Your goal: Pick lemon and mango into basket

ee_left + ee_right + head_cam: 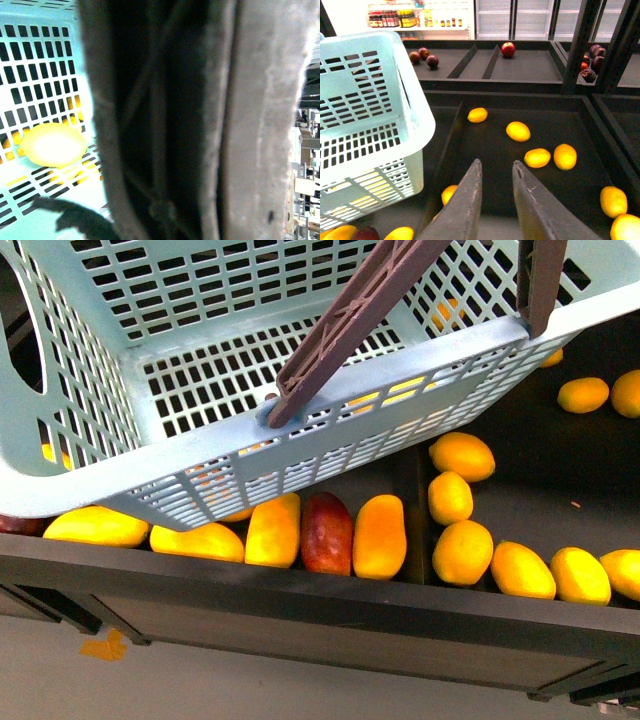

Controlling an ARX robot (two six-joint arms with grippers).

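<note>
The basket (230, 455) hangs tilted above a dark tray (300, 605), its near rim covering part of the fruit. One brown handle (350, 315) rises from the rim's middle. In the tray's left compartment a row of mangoes (273, 530) lies side by side along the front edge, several bright yellow, with a red mango (327, 533) touching its neighbours. Right of the divider, lemons (462, 552) lie scattered, some touching and others well apart. The left wrist view is filled by the blurred handle, very close. Beside it, a yellow fruit (52, 145) rests on the basket's slotted wall or floor, too overexposed to tell whether it is a lemon or a mango. The left pincer's fingers cannot be made out, so its state cannot be told. The right pincer (497, 164) is released, its fingers spread with nothing between them, hovering over the lemon compartment just beside the basket.
</note>
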